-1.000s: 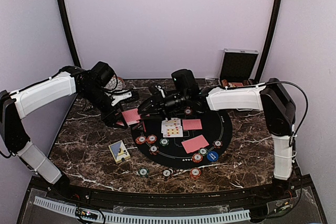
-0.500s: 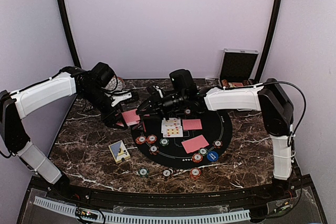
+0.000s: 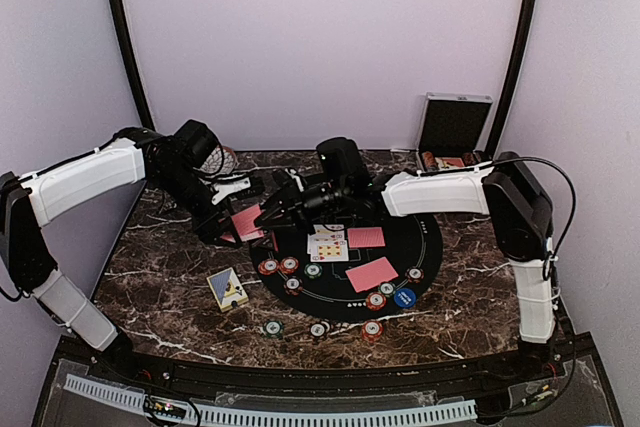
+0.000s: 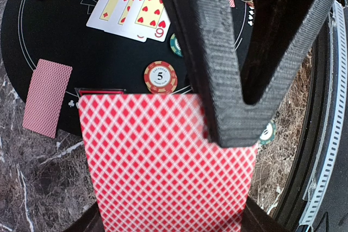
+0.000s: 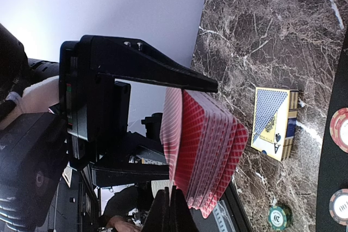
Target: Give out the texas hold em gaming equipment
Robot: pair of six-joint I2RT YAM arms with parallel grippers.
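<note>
One deck [image 5: 204, 150], right claw [image 5: 172, 202] seemingly pinching it

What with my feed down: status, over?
Left claw holding deck. Right claw shut on outer card, at its edge. No obstruction seen.

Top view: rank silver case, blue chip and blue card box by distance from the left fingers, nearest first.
1. Blue card box, on the marble, near side of the left fingers, which grip the red-backed deck.
2. Blue chip, on the black mat's near-right edge.
3. Silver case, far right corner.
</note>
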